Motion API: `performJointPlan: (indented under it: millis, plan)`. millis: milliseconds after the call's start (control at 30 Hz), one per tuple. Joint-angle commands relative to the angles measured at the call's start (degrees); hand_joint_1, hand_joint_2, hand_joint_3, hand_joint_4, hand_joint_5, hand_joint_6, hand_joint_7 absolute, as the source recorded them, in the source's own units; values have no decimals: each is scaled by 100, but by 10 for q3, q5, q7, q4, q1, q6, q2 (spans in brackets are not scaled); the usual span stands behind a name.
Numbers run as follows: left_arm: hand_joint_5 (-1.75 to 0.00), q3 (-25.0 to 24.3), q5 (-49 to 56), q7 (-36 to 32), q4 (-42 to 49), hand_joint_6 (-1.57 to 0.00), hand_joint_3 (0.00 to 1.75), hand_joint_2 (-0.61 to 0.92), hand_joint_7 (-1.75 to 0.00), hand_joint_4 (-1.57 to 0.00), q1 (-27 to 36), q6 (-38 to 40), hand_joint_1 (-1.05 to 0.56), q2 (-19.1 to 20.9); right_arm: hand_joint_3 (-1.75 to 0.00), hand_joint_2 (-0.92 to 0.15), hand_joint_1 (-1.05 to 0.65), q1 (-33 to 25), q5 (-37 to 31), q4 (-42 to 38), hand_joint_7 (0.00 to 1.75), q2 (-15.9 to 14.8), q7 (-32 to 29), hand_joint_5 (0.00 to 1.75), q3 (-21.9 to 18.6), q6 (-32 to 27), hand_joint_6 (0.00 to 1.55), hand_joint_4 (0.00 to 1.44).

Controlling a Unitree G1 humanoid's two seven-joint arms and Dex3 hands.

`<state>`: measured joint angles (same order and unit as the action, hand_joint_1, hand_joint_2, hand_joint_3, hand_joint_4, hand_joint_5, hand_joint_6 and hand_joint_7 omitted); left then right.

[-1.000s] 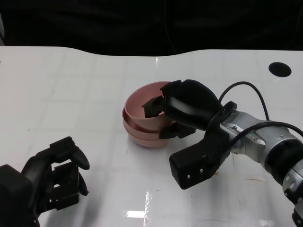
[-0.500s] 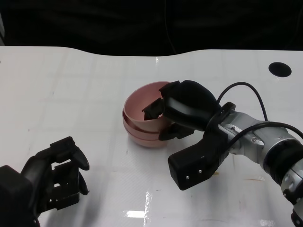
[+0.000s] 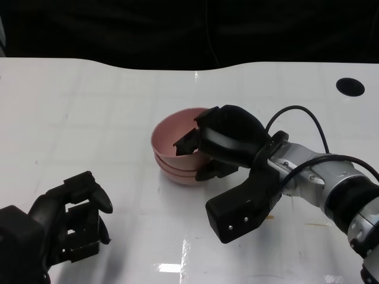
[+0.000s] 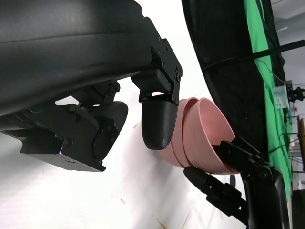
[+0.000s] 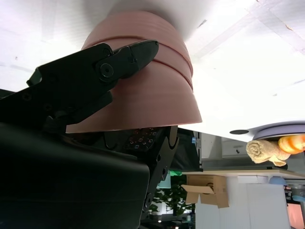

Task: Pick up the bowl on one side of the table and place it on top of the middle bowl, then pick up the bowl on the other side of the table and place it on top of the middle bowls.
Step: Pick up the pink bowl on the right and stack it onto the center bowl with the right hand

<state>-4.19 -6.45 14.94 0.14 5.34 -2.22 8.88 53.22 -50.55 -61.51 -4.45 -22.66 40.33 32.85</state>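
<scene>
The right hand [image 3: 204, 148] grips the near-right rim of the top pink bowl [image 3: 172, 139]: one finger [image 3: 188, 141] reaches over the rim into the bowl's cavity, and another finger [image 5: 102, 71] lies against the outer wall. In the right wrist view, the rim is clamped between these fingers, with the bowl wall filling the space ahead of the palm. The right forearm [image 3: 314, 177] enters from the lower right and slopes up and to the left toward the stack, with a black cable [image 3: 299, 115] looping above the wrist.

The top pink bowl sits nested in the bowls below [image 3: 177, 174], forming one stack near the middle of the white table [image 3: 89, 106]. The stack opens upward, and the top bowl's rim appears roughly level, its banded edges showing as close parallel lines in both wrist views. A round bowl has no long axis to report.

The left hand [image 3: 71, 222] rests low at the near-left, well apart from the stack. Its fingers are curled inward and hold nothing. A dark round hole [image 3: 349, 86] marks the table's far-right area.
</scene>
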Motion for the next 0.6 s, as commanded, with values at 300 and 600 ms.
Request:
performJointPlan:
  millis: [300, 600]
  plan:
    - [-175, -3, -6, 2, 7, -66, 128, 70, -175, -84, -2, -13, 33, 3, -13, -92, -30, 14, 5, -2, 74, -2, 8, 161, -3, -3, 92, 82]
    - [-175, -1, -3, -2, 1, -64, 126, 72, -175, -83, -3, -1, 34, 4, -24, -92, -67, 14, 34, 4, 5, -9, 123, 38, -13, -25, 56, 35]
